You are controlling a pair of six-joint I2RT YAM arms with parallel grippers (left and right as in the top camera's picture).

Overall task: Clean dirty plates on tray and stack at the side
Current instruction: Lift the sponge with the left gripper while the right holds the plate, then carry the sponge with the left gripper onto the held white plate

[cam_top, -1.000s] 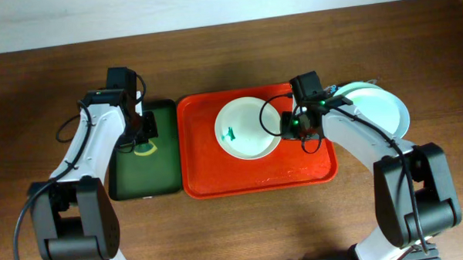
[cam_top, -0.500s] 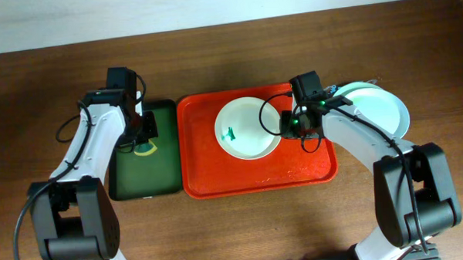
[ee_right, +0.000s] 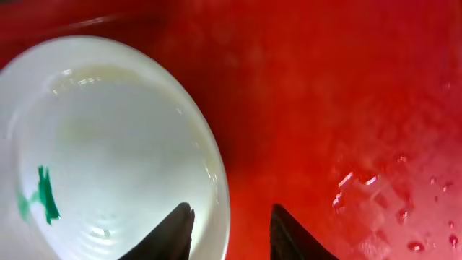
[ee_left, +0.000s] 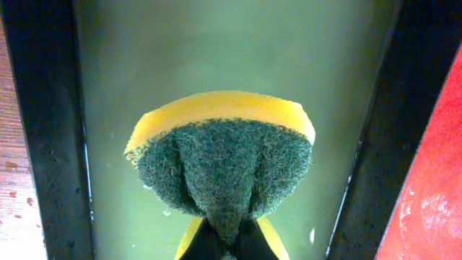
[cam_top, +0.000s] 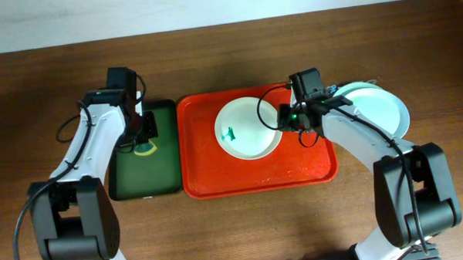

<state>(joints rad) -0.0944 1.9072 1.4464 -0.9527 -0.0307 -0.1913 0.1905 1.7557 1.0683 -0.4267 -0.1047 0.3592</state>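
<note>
Bench carries red tray at centre. Dirty plate, teal smear on its left inside, lies in the tray's upper middle. Right end effector sits at this plate's right rim, fingers partly apart: one over the plate's inner wall, the other over bare tray floor, rim between them, nothing gripped. Second plate rests just right of the tray, partly under the right arm. Left end effector pinched closed on folded sponge above green tray.
</note>
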